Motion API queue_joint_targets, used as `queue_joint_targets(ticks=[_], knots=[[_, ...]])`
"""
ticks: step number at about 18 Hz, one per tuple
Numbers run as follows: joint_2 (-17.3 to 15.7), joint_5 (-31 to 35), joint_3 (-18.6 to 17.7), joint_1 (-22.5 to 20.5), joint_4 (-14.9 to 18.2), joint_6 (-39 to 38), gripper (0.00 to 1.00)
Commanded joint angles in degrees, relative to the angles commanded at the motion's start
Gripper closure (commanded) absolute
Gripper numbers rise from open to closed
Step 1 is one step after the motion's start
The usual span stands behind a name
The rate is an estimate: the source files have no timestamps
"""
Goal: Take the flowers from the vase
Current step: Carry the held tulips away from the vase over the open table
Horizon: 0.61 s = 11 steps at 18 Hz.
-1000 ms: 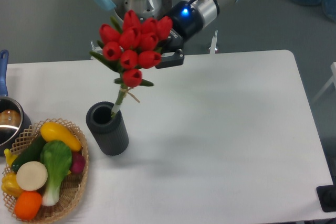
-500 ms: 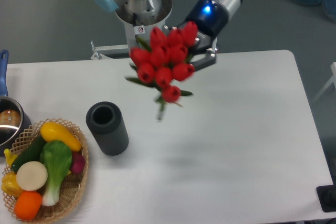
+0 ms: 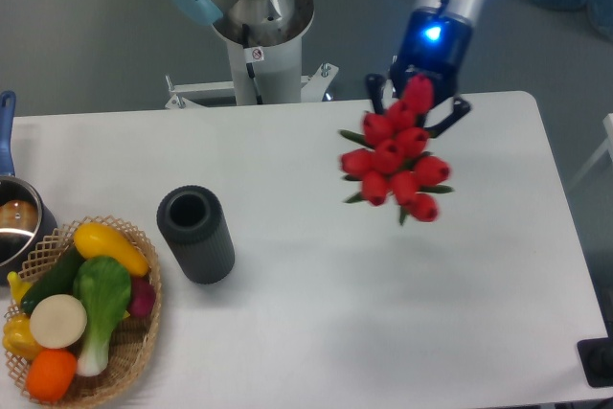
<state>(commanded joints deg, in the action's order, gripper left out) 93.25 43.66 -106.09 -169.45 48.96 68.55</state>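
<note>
The flowers (image 3: pixel 397 162), a bunch of red tulip buds with green leaves, hang in the air over the right half of the table, well clear of the vase. My gripper (image 3: pixel 418 102) is shut on them from above and behind, its fingers partly hidden by the buds. The stems are hidden behind the buds. The vase (image 3: pixel 196 234), a dark grey cylinder, stands upright and empty on the left part of the table, far from the gripper.
A woven basket (image 3: pixel 134 347) of colourful vegetables sits at the front left corner. A steel pot with a blue handle (image 3: pixel 7 117) is at the left edge. The arm's base (image 3: pixel 259 40) stands behind the table's far edge.
The flowers have come up out of the vase and moved right with the gripper, from above the vase to over the table's right half. The vase stays put.
</note>
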Motion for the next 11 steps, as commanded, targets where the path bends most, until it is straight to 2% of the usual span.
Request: queue_joint_targets(ticks=[1, 4, 7, 9, 11], knots=[[0.6, 3.2, 1.0, 0.0, 0.0, 1.3, 1.00], [2.6, 5.2, 3.2, 0.2, -0.1, 2.5, 1.00], [3.1, 13.2, 4.8, 1.0, 0.0, 8.8, 0.99], [4.0, 19.4, 5.2, 3.2, -0.1, 11.9, 0.98], [4.7, 24.6, 7.1, 6.2, 0.2, 13.5, 0.98]])
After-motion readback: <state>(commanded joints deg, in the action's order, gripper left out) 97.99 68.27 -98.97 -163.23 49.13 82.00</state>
